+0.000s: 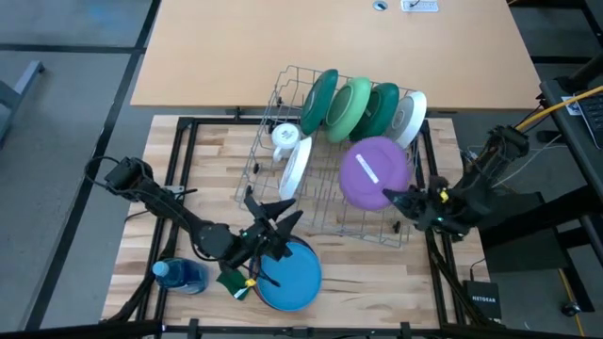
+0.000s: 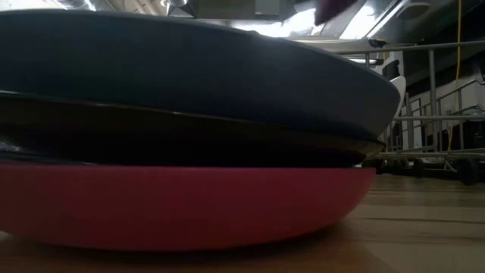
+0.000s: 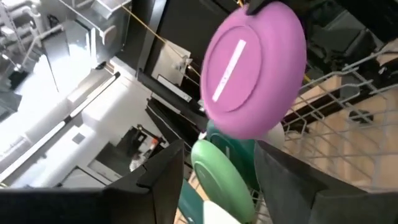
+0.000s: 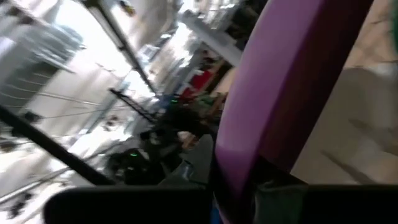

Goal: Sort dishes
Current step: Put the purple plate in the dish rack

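Note:
My right gripper (image 1: 400,200) is shut on a purple plate (image 1: 374,172) above the right part of the wire dish rack (image 1: 273,104). The plate also shows in the left wrist view (image 3: 255,68). Dark green (image 1: 320,99), light green (image 1: 350,108), dark green (image 1: 382,108) and white (image 1: 410,118) plates stand on edge along the rack's far side. Another white plate (image 1: 297,168) stands at its left. My left gripper (image 1: 271,218) is open and empty, over the far edge of a stack topped by a blue plate (image 1: 287,275), and points toward the rack. My right gripper pinches the purple plate's rim (image 4: 249,155) between its two fingers, at the plate's near right edge (image 1: 391,195). The fingers come from the table's right side. The plate is tilted, its labelled face up and toward the left, and seems lifted clear of the rack.
A white mug (image 1: 285,137) sits in the rack's far left part. A blue bottle (image 1: 179,275) and a green sponge (image 1: 231,281) lie left of the plate stack. In the low view the stack shows a blue plate (image 2: 189,68), a dark one, and a red one (image 2: 182,205) at the bottom.

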Robot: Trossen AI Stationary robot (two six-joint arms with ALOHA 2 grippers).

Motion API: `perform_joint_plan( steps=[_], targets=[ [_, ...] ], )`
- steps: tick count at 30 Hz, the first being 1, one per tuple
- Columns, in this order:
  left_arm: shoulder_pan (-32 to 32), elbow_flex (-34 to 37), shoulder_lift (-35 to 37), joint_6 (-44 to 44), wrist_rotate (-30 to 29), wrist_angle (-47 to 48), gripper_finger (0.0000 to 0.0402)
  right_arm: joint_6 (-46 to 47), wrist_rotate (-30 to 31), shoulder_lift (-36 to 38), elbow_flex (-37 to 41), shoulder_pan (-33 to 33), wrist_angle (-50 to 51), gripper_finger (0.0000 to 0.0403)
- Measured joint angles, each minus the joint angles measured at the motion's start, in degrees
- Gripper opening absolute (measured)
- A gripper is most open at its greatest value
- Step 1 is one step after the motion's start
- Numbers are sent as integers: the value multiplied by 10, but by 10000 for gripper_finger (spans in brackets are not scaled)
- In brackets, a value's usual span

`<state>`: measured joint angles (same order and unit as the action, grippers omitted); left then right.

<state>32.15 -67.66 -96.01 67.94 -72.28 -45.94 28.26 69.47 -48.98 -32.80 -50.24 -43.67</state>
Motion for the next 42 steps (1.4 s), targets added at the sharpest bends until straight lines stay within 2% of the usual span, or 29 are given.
perform_joint_plan(
  steps=[5, 7, 12, 17, 22, 29, 34, 37, 42],
  targets=[
    [-9, 0, 0, -34, -1, 2, 183, -3, 144, 8, 0, -97, 18, 36],
    [-13, 0, 0, -47, -2, 3, 182, -3, 175, 8, 0, -133, 18, 27],
    [-20, 1, -1, -75, -2, 4, 182, 0, 178, 7, -1, -187, 3, 20],
    [-22, 1, -1, -99, -2, 12, 182, 10, 180, 8, -1, -214, -3, 30],
    [-22, 1, -1, -141, -2, 58, 182, 7, 182, 11, -1, -226, -2, 20],
    [-22, 1, -2, -178, -2, 107, 182, -53, 182, 54, -1, -215, 3, 23],
    [-30, 1, -2, -184, -2, 109, 182, -104, 168, 81, -1, -139, 11, 21],
    [-39, 1, -2, -185, -1, 111, 182, -107, 89, 83, -2, -82, 18, 21],
    [-60, 1, -2, -185, -2, 111, 182, -64, -42, 75, -2, 10, 91, 20]
  ],
)
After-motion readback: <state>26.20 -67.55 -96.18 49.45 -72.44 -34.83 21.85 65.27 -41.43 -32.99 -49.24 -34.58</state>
